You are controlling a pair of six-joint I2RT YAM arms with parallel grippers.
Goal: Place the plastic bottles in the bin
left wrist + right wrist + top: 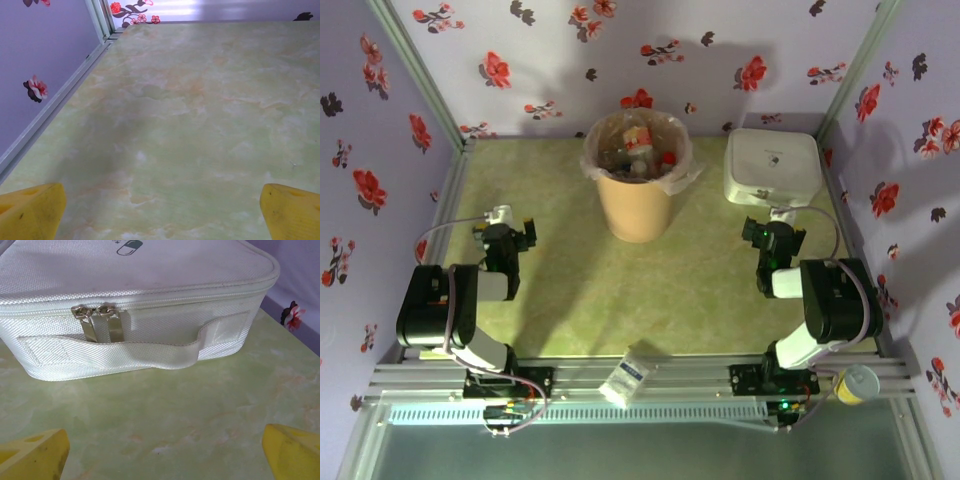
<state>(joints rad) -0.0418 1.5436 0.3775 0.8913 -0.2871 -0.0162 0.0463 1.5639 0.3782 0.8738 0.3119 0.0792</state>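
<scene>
The bin (635, 200), a tall tan-orange bucket lined with a clear bag, stands at the middle back of the table. Several plastic bottles (640, 148) lie inside it, with red caps and labels showing. My left gripper (507, 228) is low over the table to the bin's left. It is open (162, 212), its yellow fingers (30, 212) far apart over bare marbled surface. My right gripper (775, 232) sits right of the bin, just in front of the white case. It is open too (165, 452), with nothing between its fingers (292, 452).
A flat white zipped fabric case (140, 305) with a strap handle lies at the back right (772, 165). A small piece with a blue and white label (625, 378), perhaps a bottle, lies on the front metal rail. A yellowish cup-like object (857, 384) sits by the right base. Floral walls enclose three sides.
</scene>
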